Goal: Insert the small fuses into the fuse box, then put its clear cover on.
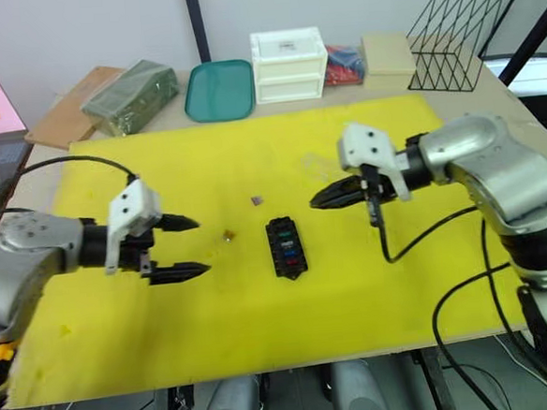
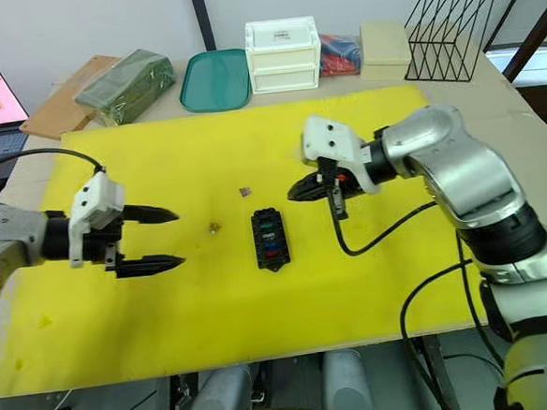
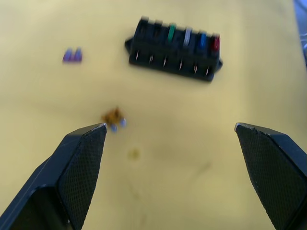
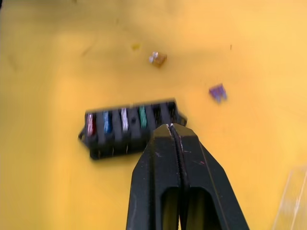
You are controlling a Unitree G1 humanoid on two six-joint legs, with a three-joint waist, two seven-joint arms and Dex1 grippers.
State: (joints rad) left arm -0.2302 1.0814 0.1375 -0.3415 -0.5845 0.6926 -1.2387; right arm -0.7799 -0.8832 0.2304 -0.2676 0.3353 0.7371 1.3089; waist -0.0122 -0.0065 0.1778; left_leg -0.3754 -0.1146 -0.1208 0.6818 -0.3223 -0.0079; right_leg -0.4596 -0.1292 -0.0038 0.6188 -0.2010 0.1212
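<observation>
Left gripper [image 1: 190,245]: fingers spread wide, nothing between them, hovering over the yellow mat [image 1: 217,340] left of centre. Right gripper [image 1: 322,200]: fingers pressed together, nothing seen between them, tips pointing left, just right of and beyond the fuse box [image 1: 285,247]. Fuse box lies flat near mat centre, between the two grippers; four fuses seated in a row, red [image 3: 216,42], blue [image 3: 202,40], grey [image 3: 187,35], green [image 3: 171,32], two end slots open. Amber fuse [image 1: 228,234] loose on mat, left of box, near left fingertips. Purple fuse [image 1: 256,201] loose, beyond box. Clear cover edge [image 4: 292,201] visible in right wrist view, lying on mat. Far side: green tray [image 1: 219,90], white drawer unit [image 1: 289,65], wire rack [image 1: 453,29].
</observation>
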